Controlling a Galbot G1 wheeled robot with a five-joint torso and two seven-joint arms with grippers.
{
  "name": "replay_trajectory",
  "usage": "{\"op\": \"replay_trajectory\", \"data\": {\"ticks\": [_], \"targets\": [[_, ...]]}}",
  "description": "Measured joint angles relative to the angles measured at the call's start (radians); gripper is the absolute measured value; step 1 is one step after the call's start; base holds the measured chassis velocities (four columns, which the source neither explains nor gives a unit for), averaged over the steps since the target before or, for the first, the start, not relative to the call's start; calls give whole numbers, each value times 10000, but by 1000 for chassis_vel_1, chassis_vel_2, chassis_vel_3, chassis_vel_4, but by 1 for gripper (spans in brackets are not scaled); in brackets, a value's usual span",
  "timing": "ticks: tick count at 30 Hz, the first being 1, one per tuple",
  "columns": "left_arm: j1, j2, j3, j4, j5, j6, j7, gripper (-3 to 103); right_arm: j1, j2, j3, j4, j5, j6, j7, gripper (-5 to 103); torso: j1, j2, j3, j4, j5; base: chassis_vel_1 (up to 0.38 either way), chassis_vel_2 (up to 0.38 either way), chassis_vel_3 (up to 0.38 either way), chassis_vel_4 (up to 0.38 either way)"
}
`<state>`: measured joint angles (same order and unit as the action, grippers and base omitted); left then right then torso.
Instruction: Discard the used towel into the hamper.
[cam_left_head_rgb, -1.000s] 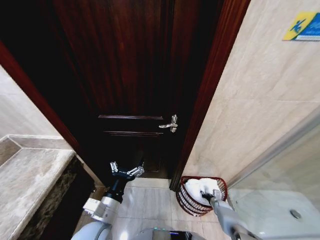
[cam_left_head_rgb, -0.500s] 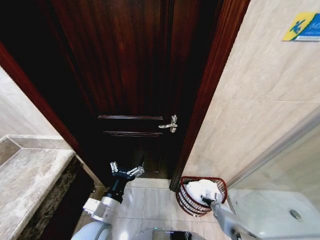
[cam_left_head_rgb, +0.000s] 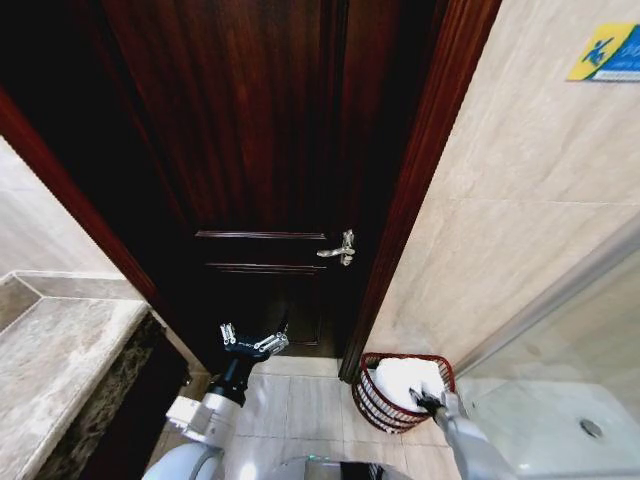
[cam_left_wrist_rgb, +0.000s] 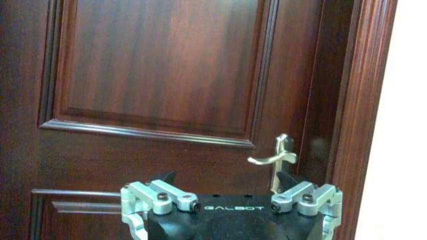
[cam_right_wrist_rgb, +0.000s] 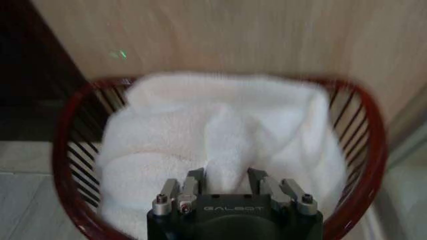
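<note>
The soft, light white terry towel, piled in the round red-brown wire hamper, is being let go at a raised fold by the right gripper, while the left gripper is held splayed open.

Dark wood door, closed, panelled; silver lever handle on its right side. Reddish door frame beside beige tiled wall. Blue-yellow sign high on wall. Grey stone counter at left. Pale floor tiles below.
</note>
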<state>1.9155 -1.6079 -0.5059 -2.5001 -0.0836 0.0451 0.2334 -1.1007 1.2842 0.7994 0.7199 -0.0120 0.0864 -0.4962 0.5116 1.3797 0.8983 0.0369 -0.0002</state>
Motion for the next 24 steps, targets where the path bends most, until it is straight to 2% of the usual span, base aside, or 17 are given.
{"op": "replay_trajectory", "data": {"ticks": [1, 2, 4, 6, 7, 9, 10, 11, 12, 13, 15, 16, 19, 21, 24], "targets": [[0, -3, 0, 0, 0, 0, -2, 100, -219, 0, 3, 335, 46, 2, -8, 47, 0, 0, 0, 0, -1, 0, 0, 0, 0], [0, 0, 0, 0, 0, 0, 0, 100, -810, -39, 44, 1184, 351, 32, -55, 58, 0, 0, 1, -1, 5, 0, 0, 0, 0], [0, -1, 0, 0, 0, 0, 0, 100, -1115, -109, 80, 1604, 648, 135, -167, 58, 0, 0, 0, 1, 4, 0, 0, 0, 0], [0, -1, -1, 0, 0, 0, -2, 100, -1419, -250, 154, 1989, 1121, 497, -578, 70, 0, 0, 1, -5, -4, 0, 0, 0, 0], [0, -1, -1, 0, 0, 0, -2, 100, -1419, -250, 154, 1989, 1121, 497, -578, 70, 0, 0, 1, -5, -4, 0, 0, 0, 0], [0, -2, -1, 0, 0, 0, -1, 100, -1298, -327, 132, 2067, 1993, 963, -896, 80, -1, 0, 0, -3, 0, 0, 0, 0, 0], [0, -1, 0, 0, 0, 0, 0, 100, -1070, -302, 73, 1992, 2218, 1037, -649, 86, -1, 0, 0, -3, 0, 0, 0, 0, 0], [0, -1, 0, 0, 0, 0, 0, 100, -1070, -302, 73, 1992, 2218, 1037, -649, 86, -1, 0, 0, -3, 0, 0, 0, 0, 0], [0, -1, 0, 0, 0, 1, -1, 100, -685, -226, 6, 1718, 2337, 1118, -292, 86, -1, 1, 0, 1, -5, 0, 0, 0, 0], [0, -1, 1, 0, 0, 0, 0, 100, -425, -166, -26, 1461, 2347, 1179, -141, 91, 0, 0, 0, 2, -6, 0, 0, 0, 0], [0, -3, 0, 0, 0, 0, 0, 100, 567, 227, -141, 221, 1678, 1246, 379, 99, 1, -1, 1, 11, 7, 0, 0, 0, 0], [0, -3, 0, 0, 0, 0, 0, 100, 567, 227, -141, 221, 1678, 1246, 379, 99, 1, -1, 1, 11, 7, 0, 0, 0, 0], [0, -1, 0, 0, 0, 1, 0, 100, 1250, 683, -201, -973, 842, 1121, 993, 100, 2, -1, 1, 3, 1, 0, 0, 0, 0], [0, -1, 0, 0, 0, 0, 0, 100, 1287, 703, -201, -1048, 800, 1118, 1023, 100, 1, -1, 2, 2, 2, 0, 0, 0, 0], [0, -1, 0, 0, 0, 0, 0, 100, 2006, 895, -83, -2453, 258, 966, 1533, 100, 1, 0, 1, -1, 1, 0, 0, 0, 0]]}}
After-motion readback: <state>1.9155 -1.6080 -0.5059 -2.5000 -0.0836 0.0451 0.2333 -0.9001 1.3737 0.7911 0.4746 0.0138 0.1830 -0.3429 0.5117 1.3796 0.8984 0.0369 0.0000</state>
